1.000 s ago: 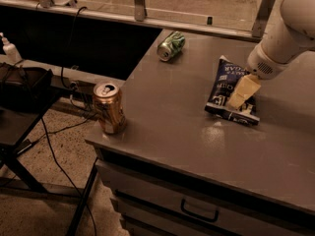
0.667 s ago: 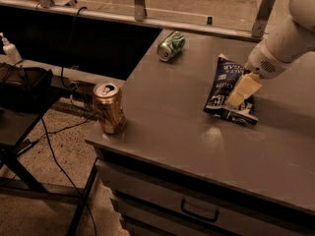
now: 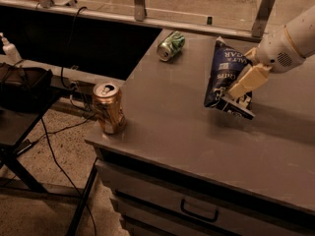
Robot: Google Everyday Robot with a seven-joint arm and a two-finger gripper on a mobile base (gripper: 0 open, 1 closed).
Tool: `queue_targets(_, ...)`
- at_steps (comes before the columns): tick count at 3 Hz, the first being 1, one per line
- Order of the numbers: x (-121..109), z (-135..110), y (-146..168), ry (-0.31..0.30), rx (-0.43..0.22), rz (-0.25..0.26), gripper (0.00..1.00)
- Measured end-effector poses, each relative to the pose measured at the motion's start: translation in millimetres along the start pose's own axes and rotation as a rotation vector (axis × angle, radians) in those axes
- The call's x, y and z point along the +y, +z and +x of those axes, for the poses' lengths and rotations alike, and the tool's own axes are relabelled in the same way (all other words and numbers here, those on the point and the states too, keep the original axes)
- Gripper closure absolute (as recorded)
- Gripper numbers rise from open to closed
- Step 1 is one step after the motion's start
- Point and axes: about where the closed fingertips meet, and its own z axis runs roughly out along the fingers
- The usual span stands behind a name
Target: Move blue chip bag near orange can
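The blue chip bag (image 3: 225,75) hangs tilted above the grey counter (image 3: 197,132), lifted off the surface, at the right of the view. My gripper (image 3: 240,91) comes in from the right on a white arm and is shut on the bag's lower right part; one cream finger (image 3: 247,81) lies across its front. The orange can (image 3: 108,107) stands upright at the counter's front left corner, well to the left of the bag and apart from it.
A green-and-white can (image 3: 171,45) lies on its side near the counter's back edge. A metal rail with posts (image 3: 139,1) runs behind the counter. Drawers (image 3: 197,210) sit below the front edge. A dark side table (image 3: 19,107) and cables stand to the left.
The bag lay flat on the counter under my gripper; now it is lifted off the surface and tilted up in my gripper. The cans have not moved.
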Motion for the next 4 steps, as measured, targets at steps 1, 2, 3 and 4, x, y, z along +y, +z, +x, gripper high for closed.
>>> queue_targets(1,20,-16,-4,-0.051,-0.048,-0.065,1.00)
queue_targets(2,42,-31,-6,-0.101,-0.077,-0.126,1.00)
queue_targets(3,42,-31,-6,-0.101,-0.077,-0.126,1.00)
queue_targets(4,48,-39,5,-0.135,-0.101,-0.179,1.00)
